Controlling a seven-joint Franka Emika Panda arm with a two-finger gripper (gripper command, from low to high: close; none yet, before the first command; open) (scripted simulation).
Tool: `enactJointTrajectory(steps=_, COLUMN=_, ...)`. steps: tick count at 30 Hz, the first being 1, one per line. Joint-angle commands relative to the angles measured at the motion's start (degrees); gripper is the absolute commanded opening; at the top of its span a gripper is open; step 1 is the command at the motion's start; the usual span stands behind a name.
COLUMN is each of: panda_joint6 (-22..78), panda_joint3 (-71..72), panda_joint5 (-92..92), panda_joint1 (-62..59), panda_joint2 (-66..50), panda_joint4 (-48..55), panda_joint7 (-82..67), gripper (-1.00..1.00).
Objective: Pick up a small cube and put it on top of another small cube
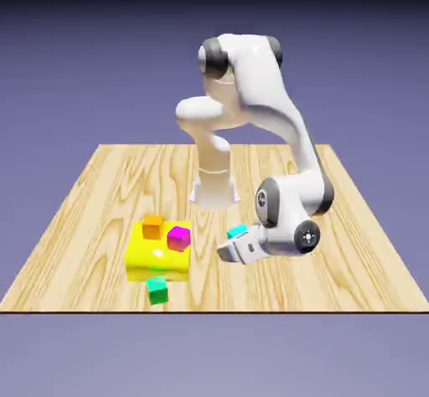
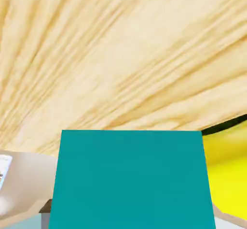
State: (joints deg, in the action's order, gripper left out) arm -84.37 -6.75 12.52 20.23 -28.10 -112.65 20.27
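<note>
Cyan cube (image 1: pixel 238 231) sits between the jaws of the gripper (image 2: pixel 131 218), which are clenched on it; in the exterior view the hand partly hides it. Flat and matte, its teal face fills the lower middle of the hand view, with straight sides and crisp corners. That face's upper edge runs nearly level across from one finger side to the other, square to the grip; being a cube, it shows no clear long axis. Whether it touches the table (image 1: pixel 327 282) I cannot tell. The jaws are tilted, angled toward the exterior view's left. Off that side of them is the yellow block (image 1: pixel 159 261), smooth and glossy with a rounded top, bearing the orange cube (image 1: pixel 152 227) and, nearer the jaws, the magenta cube (image 1: pixel 178 239), both sharp-edged. Farther from the jaws than the magenta one, the green cube (image 1: pixel 157 291) is near the block's front. Pale wood with streaky, wavy grain spreads around and beneath the jaws.
</note>
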Motion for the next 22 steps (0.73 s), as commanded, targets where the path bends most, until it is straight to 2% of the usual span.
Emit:
enactJointTrajectory(steps=1, panda_joint6=-0.44, panda_joint3=-2.08, panda_joint5=0.42, panda_joint1=1.27, panda_joint2=1.45, panda_joint4=-1.34, panda_joint7=-2.19, gripper=-1.0)
enactJointTrajectory(steps=4, panda_joint6=-1.15, panda_joint3=-8.31, panda_joint5=2.02, panda_joint1=3.62, panda_joint2=5.29, panda_joint4=-4.67, panda_joint7=-7.24, gripper=-1.0)
enactJointTrajectory(steps=10, panda_joint6=2.31, panda_joint3=-17.46, panda_joint5=9.73, panda_joint1=-5.25, panda_joint2=6.64, panda_joint4=-3.92, panda_joint7=-2.06, gripper=-1.0)
enactJointTrajectory(steps=15, panda_joint6=-6.19, panda_joint3=-18.33, panda_joint5=11.22, panda_joint1=-6.65, panda_joint2=6.93, panda_joint4=-12.54, panda_joint7=-0.15, gripper=-1.0)
enactJointTrajectory(steps=16, panda_joint6=-6.19, panda_joint3=-18.33, panda_joint5=11.22, panda_joint1=-6.65, panda_joint2=6.93, panda_joint4=-12.54, panda_joint7=-0.15, gripper=1.0)
enactJointTrajectory(steps=22, panda_joint6=2.31, panda_joint3=-17.46, panda_joint5=9.73, panda_joint1=-5.25, panda_joint2=6.64, panda_joint4=-3.92, panda_joint7=-2.06, gripper=1.0)
